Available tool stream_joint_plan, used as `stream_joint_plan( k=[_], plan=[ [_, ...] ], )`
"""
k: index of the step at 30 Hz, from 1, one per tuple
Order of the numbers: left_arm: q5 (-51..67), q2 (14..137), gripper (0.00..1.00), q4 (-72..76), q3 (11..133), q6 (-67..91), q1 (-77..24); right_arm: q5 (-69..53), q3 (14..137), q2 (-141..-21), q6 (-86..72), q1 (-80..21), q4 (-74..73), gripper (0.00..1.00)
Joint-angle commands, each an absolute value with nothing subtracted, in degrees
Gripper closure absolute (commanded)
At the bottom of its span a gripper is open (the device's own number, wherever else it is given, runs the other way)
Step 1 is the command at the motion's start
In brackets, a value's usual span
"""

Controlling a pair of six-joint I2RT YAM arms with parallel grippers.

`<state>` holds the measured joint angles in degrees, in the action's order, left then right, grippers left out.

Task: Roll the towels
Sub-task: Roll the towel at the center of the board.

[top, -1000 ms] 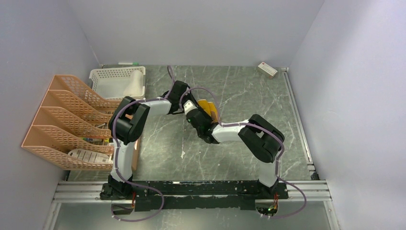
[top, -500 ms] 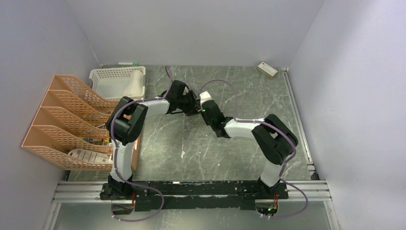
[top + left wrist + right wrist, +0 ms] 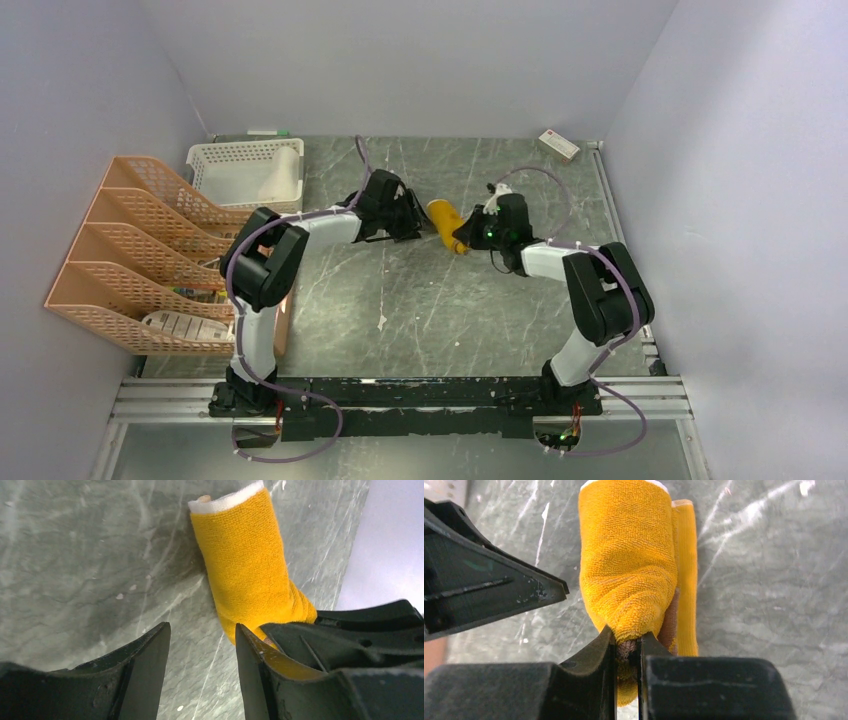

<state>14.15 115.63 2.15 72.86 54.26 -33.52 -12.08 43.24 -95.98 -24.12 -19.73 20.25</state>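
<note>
The yellow towel (image 3: pixel 444 222) is a fat roll lying on the tabletop (image 3: pixel 430 310), back-middle, right between both arms. The right tool (image 3: pixel 628 644) is clamped tight on one end of it, fabric pinched between the fingers. The left tool (image 3: pixel 202 630) is spread wide just beside the roll, gripping nothing. The off-white towel (image 3: pixel 285 172) sits rolled in the basket (image 3: pixel 215 160), back left.
</note>
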Motion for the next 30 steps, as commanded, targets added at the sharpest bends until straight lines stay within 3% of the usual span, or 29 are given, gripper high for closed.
stream_joint_plan(
  k=[1, 8, 19, 30],
  plan=[
    [10.6, 115.1, 0.39, 2.9, 75.0, 53.7, -35.3, -27.2, 38.3, -96.5, -36.4, -13.4, 27.2, 1.0],
    [9.4, 116.1, 0.39, 6.2, 75.9, 54.1, -35.5, -38.3, 33.9, -100.7, -47.2, -7.8, 38.6, 1.0],
    [7.8, 122.3, 0.39, 3.1, 85.6, 53.7, -38.0, -39.0, 33.6, -102.2, -46.6, -7.7, 37.7, 1.0],
    [3.9, 122.5, 0.4, -6.9, 86.5, 52.5, -40.1, -38.1, 34.3, -101.7, -44.8, -7.5, 35.1, 1.0]
  ],
)
